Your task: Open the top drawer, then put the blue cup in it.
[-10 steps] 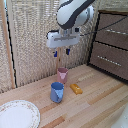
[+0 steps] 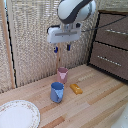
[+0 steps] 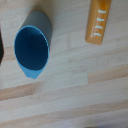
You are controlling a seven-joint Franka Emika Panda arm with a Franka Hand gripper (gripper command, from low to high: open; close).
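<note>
A patterned plate lies nearest on the wooden table. Beyond it the blue cup stands upright, with an orange block just beside it and the pink cup behind. Above them hangs the end effector, fingers parted, holding nothing. Farthest, on the exterior view's right, the top drawer sits closed.

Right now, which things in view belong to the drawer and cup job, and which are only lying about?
For the job: the top drawer, shut; the blue cup, upright on the wooden table; the gripper, hanging above the cups.

Only lying about: the pink cup, the orange block, the patterned plate, the lower drawers.
</note>
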